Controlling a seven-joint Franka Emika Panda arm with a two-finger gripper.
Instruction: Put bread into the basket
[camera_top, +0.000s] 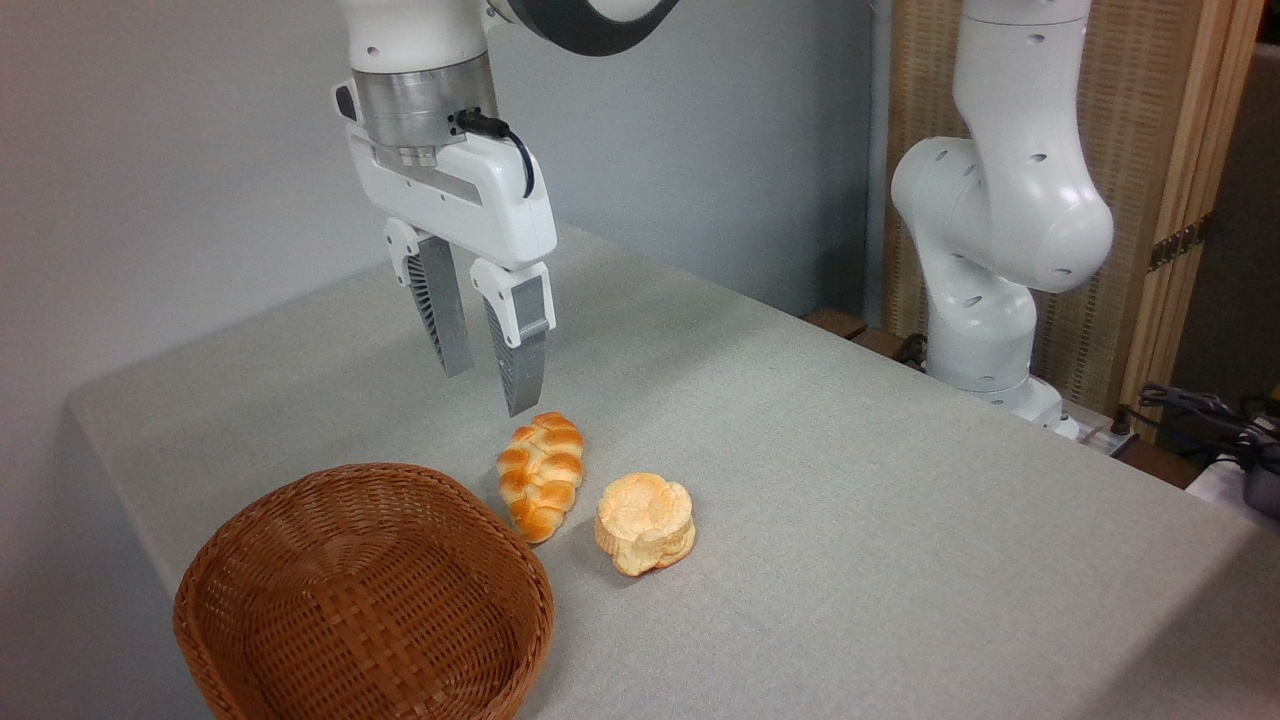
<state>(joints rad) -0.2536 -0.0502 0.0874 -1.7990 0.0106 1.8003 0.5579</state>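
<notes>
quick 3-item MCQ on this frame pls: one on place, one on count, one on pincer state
1. Where does the round bun sit?
A. in the basket
B. on the table, right of the braided loaf
C. in the pincer

2. How many bread pieces are on the table?
A. one
B. two
C. three

3. The pincer is:
A. open, empty
B. shut on the bun
C. inside the basket

Key: B, it lies on the cloth beside the braided loaf; B, loaf and bun only; A, fingers apart above the loaf, basket holding nothing.

Below the gripper (488, 385), the basket (300, 540) loses its lower rim to the bottom edge; above, the arm (420, 30) runs off the top of the frame.
</notes>
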